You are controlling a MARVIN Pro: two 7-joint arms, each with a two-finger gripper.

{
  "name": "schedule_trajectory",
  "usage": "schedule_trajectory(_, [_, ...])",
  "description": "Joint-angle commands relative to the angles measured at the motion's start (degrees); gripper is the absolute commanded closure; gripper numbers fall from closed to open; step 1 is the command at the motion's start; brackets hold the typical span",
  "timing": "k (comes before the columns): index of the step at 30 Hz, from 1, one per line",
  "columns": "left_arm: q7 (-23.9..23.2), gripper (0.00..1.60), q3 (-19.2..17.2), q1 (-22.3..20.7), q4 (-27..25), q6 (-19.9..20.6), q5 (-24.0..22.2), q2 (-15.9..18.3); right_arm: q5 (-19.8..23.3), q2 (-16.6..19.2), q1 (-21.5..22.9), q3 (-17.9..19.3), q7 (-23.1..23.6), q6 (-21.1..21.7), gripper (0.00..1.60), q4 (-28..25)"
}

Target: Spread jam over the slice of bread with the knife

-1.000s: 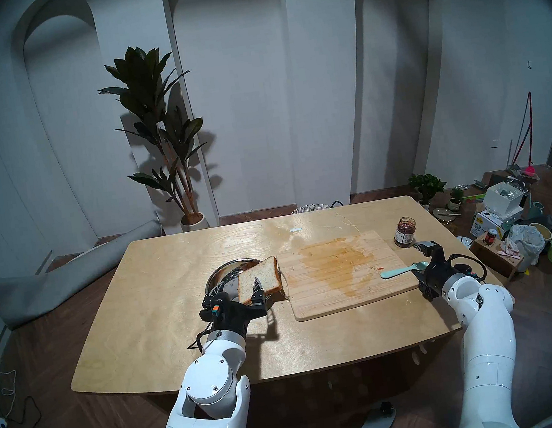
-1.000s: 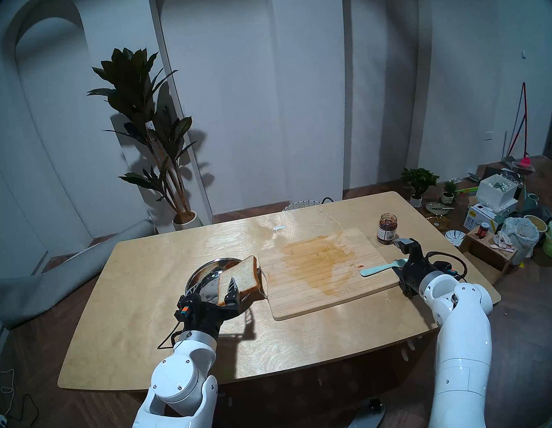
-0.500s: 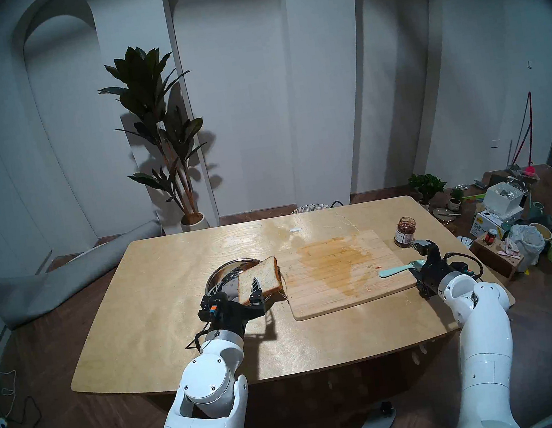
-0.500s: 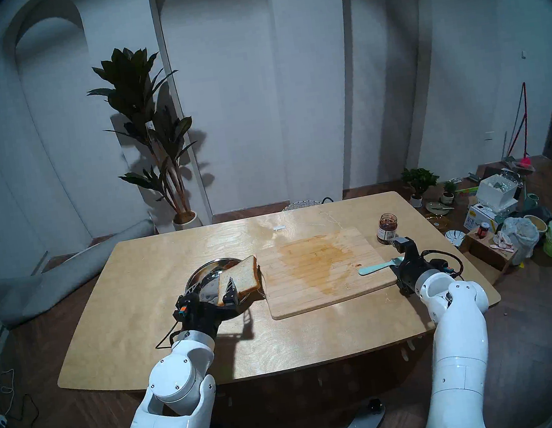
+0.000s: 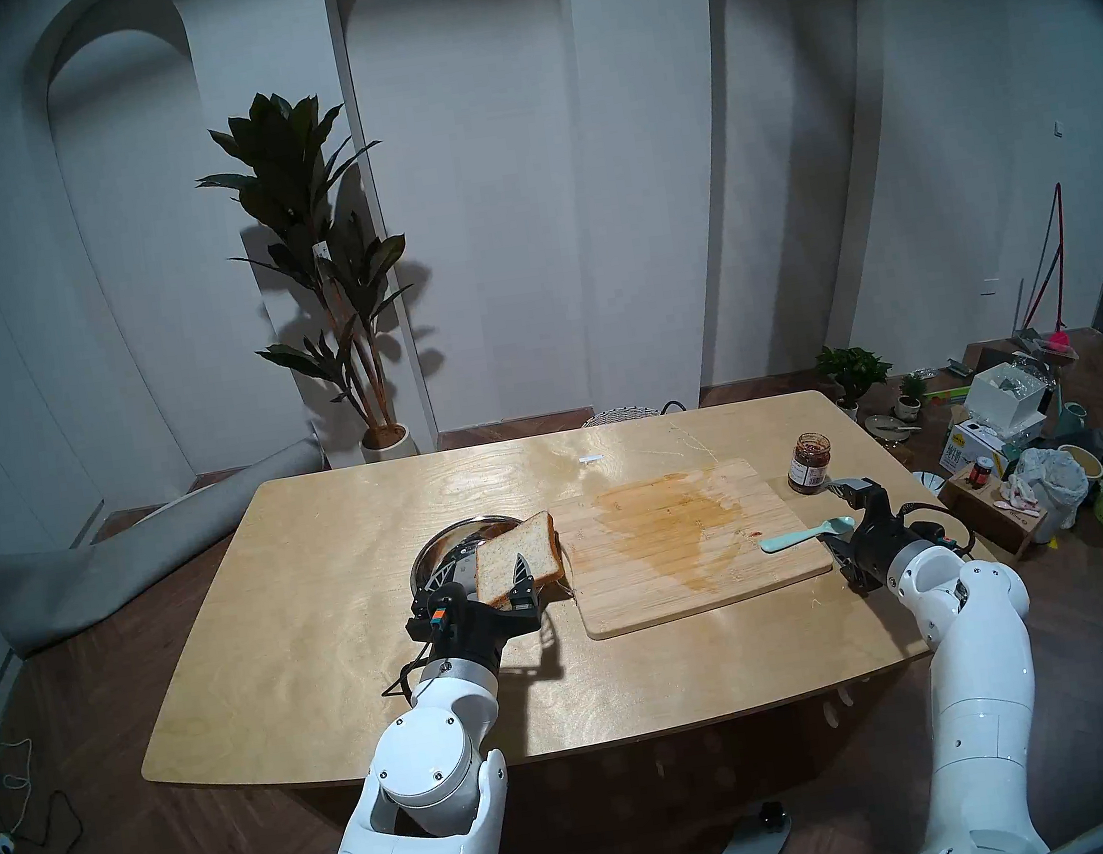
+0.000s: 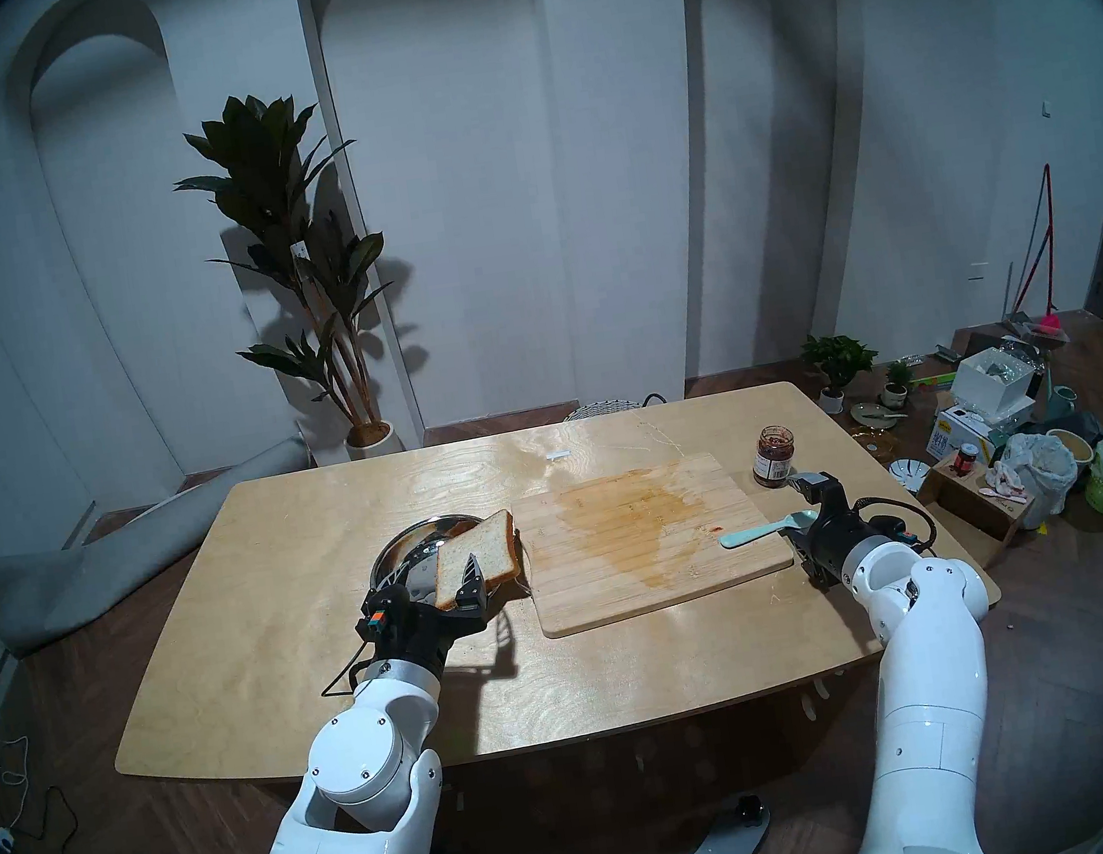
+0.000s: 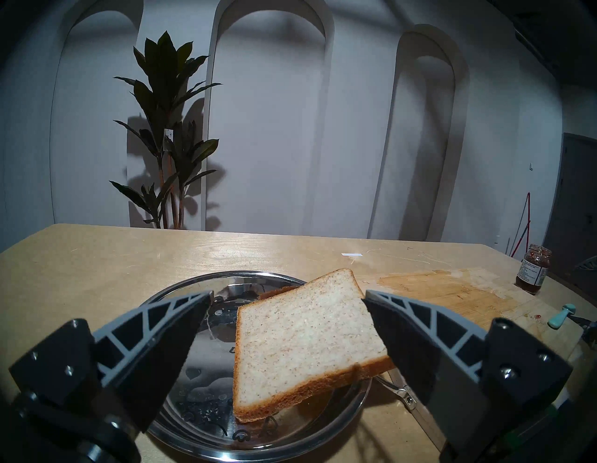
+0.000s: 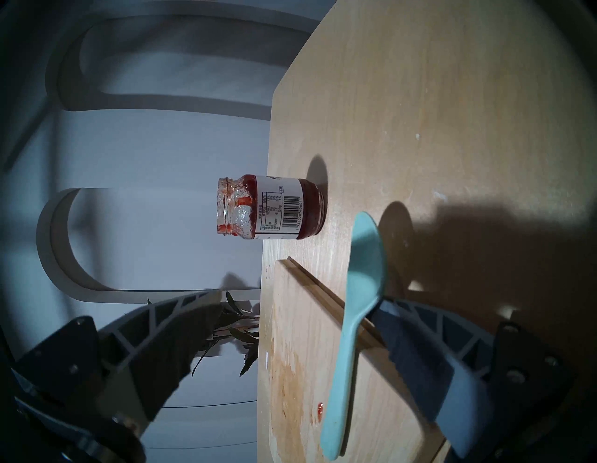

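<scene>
The slice of bread (image 5: 516, 553) lies tilted on a steel plate (image 5: 431, 552), its far corner raised toward the cutting board (image 5: 695, 585). My left gripper (image 5: 484, 575) is open, its fingers either side of the bread's near edge (image 7: 300, 336). The mint-green knife (image 5: 804, 535) lies on the board's right side, its spoon end overhanging the edge. My right gripper (image 5: 829, 512) is open and turned on its side, straddling that end (image 8: 352, 323); one finger touches the handle from below. The open jam jar (image 5: 808, 462) stands just beyond it on the table, also in the right wrist view (image 8: 271, 208).
The board has a brown stain in its middle and a red drop (image 8: 319, 409) near the knife. The table's right edge is close to my right arm. On the floor to the right are boxes, bags and a red-lidded jar (image 5: 979, 471).
My left gripper has shifted slightly to the right at the bread's near edge. The right gripper has barely moved. Both stay open; bread and knife lie as before.
</scene>
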Motion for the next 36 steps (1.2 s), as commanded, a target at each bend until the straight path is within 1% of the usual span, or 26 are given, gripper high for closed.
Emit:
schedule_trajectory(1, [1.0, 0.0, 0.8, -0.7, -1.0, -0.2, 0.3, -0.2, -0.2, 1.4, 2.9, -0.7, 1.0, -0.2, 0.0, 2.3])
schedule_trajectory(10, [2.9, 0.0, 1.5, -0.8, -0.9, -0.1, 0.2, 0.0, -0.7, 1.5, 4.4, -2.4, 1.3, -0.4, 0.0, 5.5])
schedule_trajectory(24, [2.9, 0.0, 0.4, -0.4, -1.2, -0.4, -0.4, 0.2, -2.1, 1.0, 5.1, -3.5, 0.9, -1.7, 0.0, 8.1])
schedule_trajectory(25, [2.8, 0.0, 0.3, -0.4, -1.2, -0.4, -0.5, 0.2, -2.1, 0.8, 5.2, -3.4, 0.3, -1.7, 0.0, 8.2])
schedule_trajectory(33, [2.6, 0.0, -0.1, -0.1, -1.3, -0.8, -1.0, 0.2, -3.8, 1.2, 5.1, -4.8, 0.4, -2.5, 0.0, 11.0])
schedule_trajectory(34, [2.6, 0.0, -0.2, -0.1, -1.3, -0.8, -1.1, 0.2, -3.9, 1.1, 5.0, -5.0, 0.3, -2.8, 0.01, 11.2])
schedule_trajectory(35, [2.6, 0.0, -0.2, -0.1, -1.3, -0.8, -1.1, 0.2, -4.1, 1.2, 5.0, -5.2, 0.2, -2.7, 0.1, 11.3])
schedule_trajectory(36, [2.6, 0.0, -0.3, 0.0, -1.4, -0.9, -1.2, 0.2, -4.2, 1.3, 5.0, -5.4, 0.2, -2.6, 0.12, 11.4])
